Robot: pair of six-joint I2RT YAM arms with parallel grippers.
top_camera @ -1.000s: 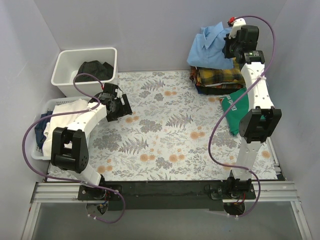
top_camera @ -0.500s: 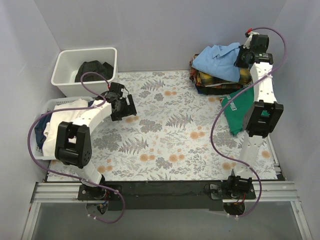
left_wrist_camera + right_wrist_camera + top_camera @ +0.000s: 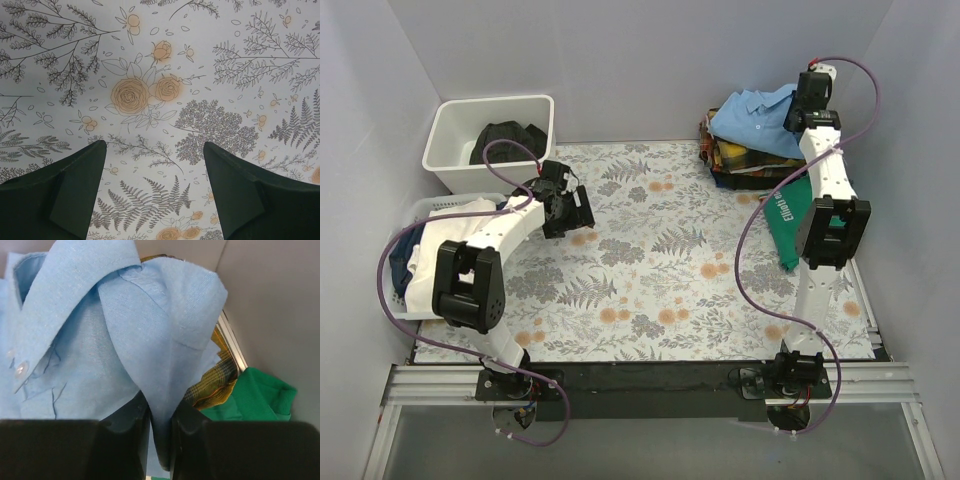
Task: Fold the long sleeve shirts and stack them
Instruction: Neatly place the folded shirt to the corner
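Back right corner of the table: my right gripper (image 3: pixel 161 415) has its 2 fingers close together on a fold of the light blue shirt (image 3: pixel 100 340), which sits on the yellow-and-black plaid shirt (image 3: pixel 745 155) by the wall. At left, my left gripper (image 3: pixel 155 150) hangs over the floral tablecloth (image 3: pixel 650 260), fingers wide apart and holding nothing. My worry starts on that side: the left arm is well apart from the pile and could not steady it. The blue shirt looks bunched rather than flat, collar raised and 1 flap hanging past the plaid, so letting go here could leave it slumping toward the green T-shirt (image 3: pixel 790 215) just in front. A fold caught on a finger could also drag with the arm and pull the 2 shirts askew. As for materials, the white bin (image 3: pixel 445 120) is smooth hard plastic with a crumpled black garment (image 3: pixel 505 138) inside, and the slotted basket (image 3: pixel 417 206) beside it holds white and dark cloth. The tablecloth lies flat, printed with ferns and orange roses. The blue shirt is thin woven cloth with a stiff pointed collar, a stitched edge and a pale button. The plaid looks softer, stacked in layers, and the T-shirt is knit, with a thick rolled hem.
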